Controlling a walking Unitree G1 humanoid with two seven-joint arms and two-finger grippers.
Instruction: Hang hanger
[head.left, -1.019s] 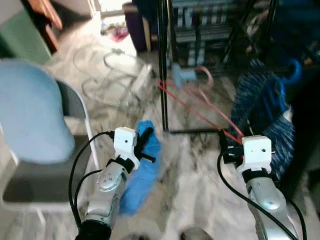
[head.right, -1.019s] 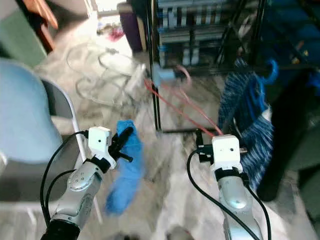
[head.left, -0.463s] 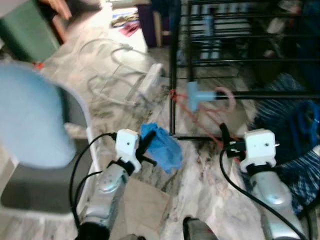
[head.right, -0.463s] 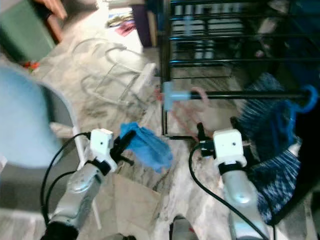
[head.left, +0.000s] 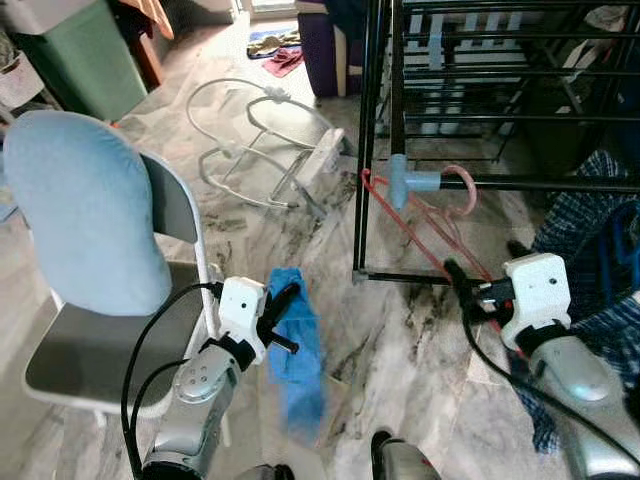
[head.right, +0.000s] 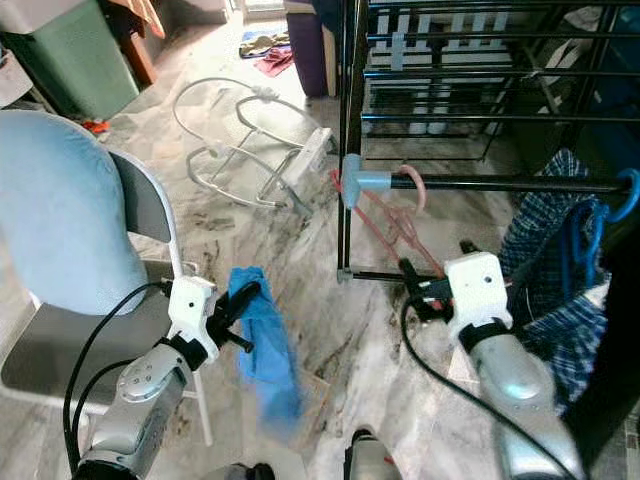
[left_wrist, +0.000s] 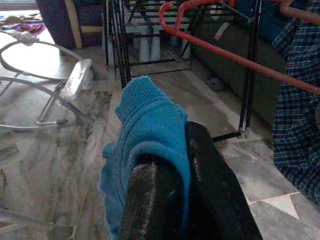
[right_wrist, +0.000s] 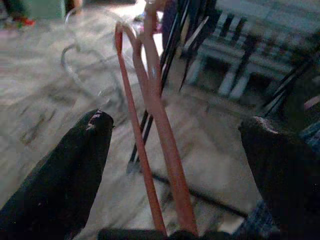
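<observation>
At twelve o'clock stands the black drying rack (head.left: 480, 120). The red hanger (head.left: 425, 225) hooks its rail at one o'clock, lower end between the right pincer's (right_wrist: 175, 165) wide-spread fingers, ungripped. It could slip off if nudged. The left pincer (head.left: 283, 305), at seven o'clock, pinches a blue cloth (head.left: 297, 360). The green bin's (head.left: 85, 60) contents are hidden.
</observation>
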